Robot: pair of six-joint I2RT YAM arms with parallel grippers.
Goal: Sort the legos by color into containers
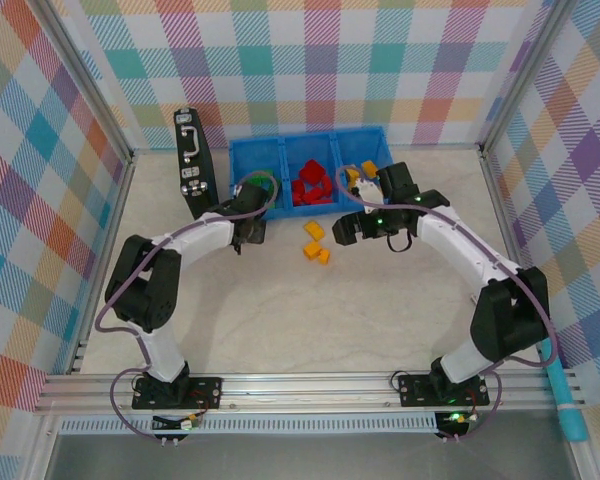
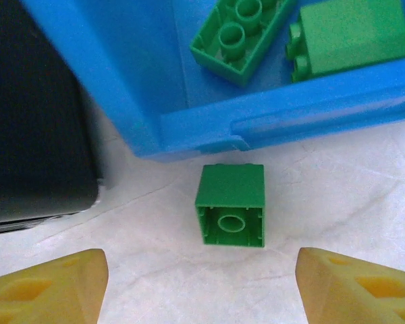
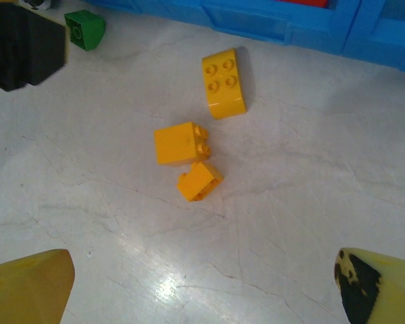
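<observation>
The blue three-compartment tray [image 1: 256, 152] holds green bricks [image 2: 243, 34] in its left bin, red bricks [image 1: 311, 186] in the middle one and yellow ones [image 1: 366, 170] in the right one. One green brick [image 2: 231, 204] lies on its side on the table just outside the tray's front left corner [image 2: 189, 128]. My left gripper [image 2: 202, 290] is open right in front of it, apart from it. Three yellow-orange bricks [image 3: 224, 83] [image 3: 181, 144] [image 3: 198, 181] lie on the table in front of the tray. My right gripper [image 3: 202, 290] hangs open and empty short of them.
The black case [image 1: 193, 160] lies left of the tray, close to my left gripper [image 1: 248, 235]. In the right wrist view the left gripper's black body [image 3: 23, 44] shows next to the loose green brick [image 3: 84, 28]. Bare table stretches toward the arm bases.
</observation>
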